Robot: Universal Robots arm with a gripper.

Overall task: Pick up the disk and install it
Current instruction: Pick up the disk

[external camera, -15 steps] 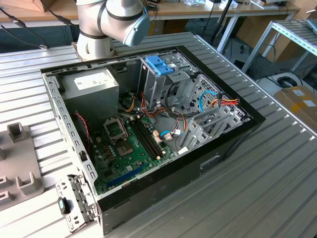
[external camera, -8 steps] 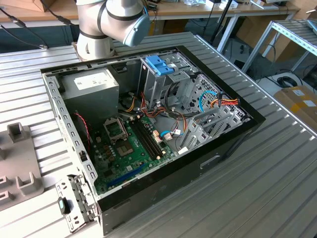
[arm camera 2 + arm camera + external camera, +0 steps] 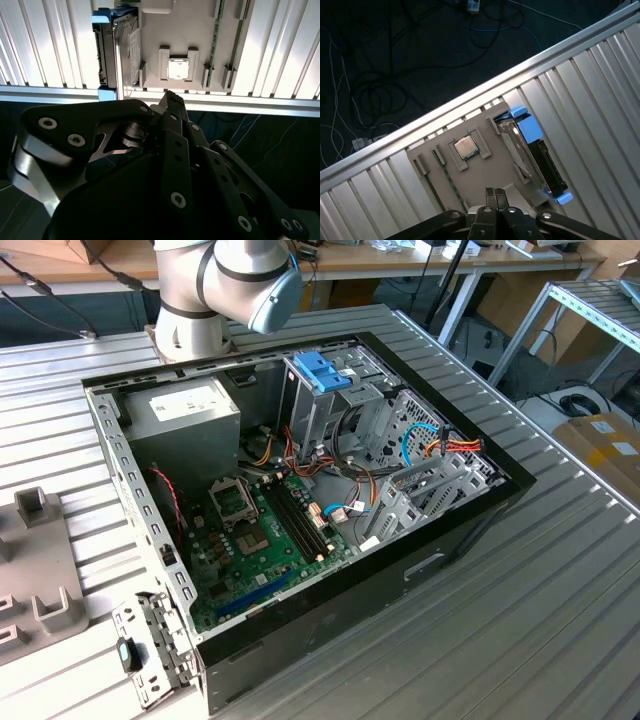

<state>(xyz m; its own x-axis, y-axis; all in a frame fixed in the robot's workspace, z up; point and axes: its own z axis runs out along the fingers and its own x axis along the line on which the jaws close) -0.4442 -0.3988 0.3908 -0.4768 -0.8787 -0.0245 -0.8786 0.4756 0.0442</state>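
Note:
The disk (image 3: 522,147) stands on its edge in a slot of a grey holder plate (image 3: 485,172). It is a silver-grey drive with a light blue frame at both ends. In the second wrist view the disk (image 3: 124,47) sits at one side of that plate (image 3: 195,25). My gripper (image 3: 495,192) hovers over the plate's near edge, a short way from the disk, with its black fingers pressed together and nothing between them. In the second wrist view the gripper (image 3: 170,96) points at the plate beside the disk.
A square chip (image 3: 466,147) lies in a pocket of the plate. An open computer case (image 3: 470,530) rests on the ribbed metal table, with a drive cage and blue handle (image 3: 322,370), a grey power supply (image 3: 190,412) and a green board (image 3: 265,545). Dark floor with cables lies beyond the table edge.

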